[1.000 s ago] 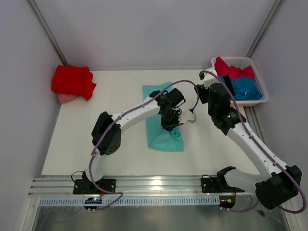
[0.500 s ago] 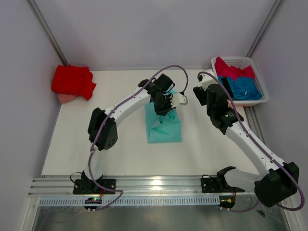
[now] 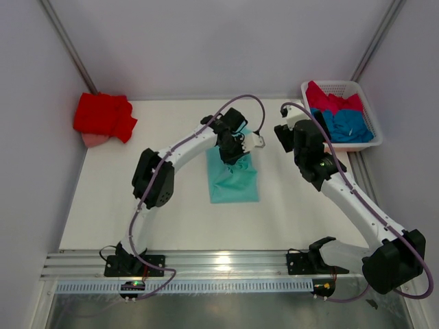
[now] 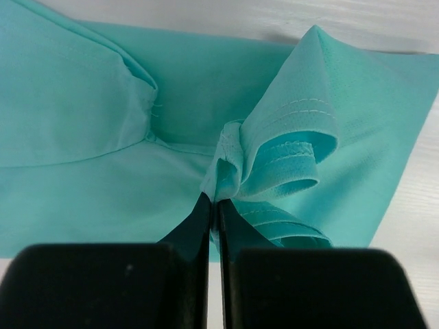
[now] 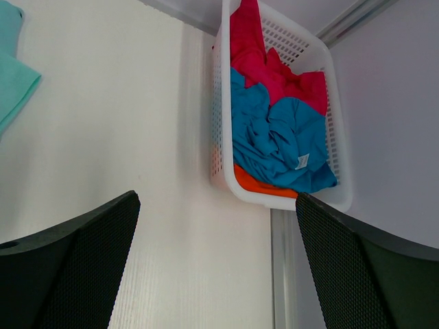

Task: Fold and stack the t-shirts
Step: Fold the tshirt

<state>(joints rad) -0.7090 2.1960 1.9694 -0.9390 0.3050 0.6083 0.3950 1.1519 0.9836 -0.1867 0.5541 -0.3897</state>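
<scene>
Left fingers (image 4: 192, 233) clamped on the mint-teal t-shirt (image 4: 89, 123) at centre frame, right fingers (image 5: 75, 274) wide, empty; we should lay the fold flat, edges matched.

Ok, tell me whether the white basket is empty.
No, the white basket holds a crumpled blue t-shirt and a crimson-pink t-shirt over some orange cloth.

The white desk (image 3: 171, 219) carries a mint-teal t-shirt (image 3: 233, 184) near its middle, lying flat for the most part, with one hem bunched and lifted off the surface. A bright red t-shirt (image 3: 103, 115) sits folded at the far left corner on top of a pale pink item (image 3: 92, 140). A white slatted basket (image 3: 333, 83) stands at the far right corner.
</scene>
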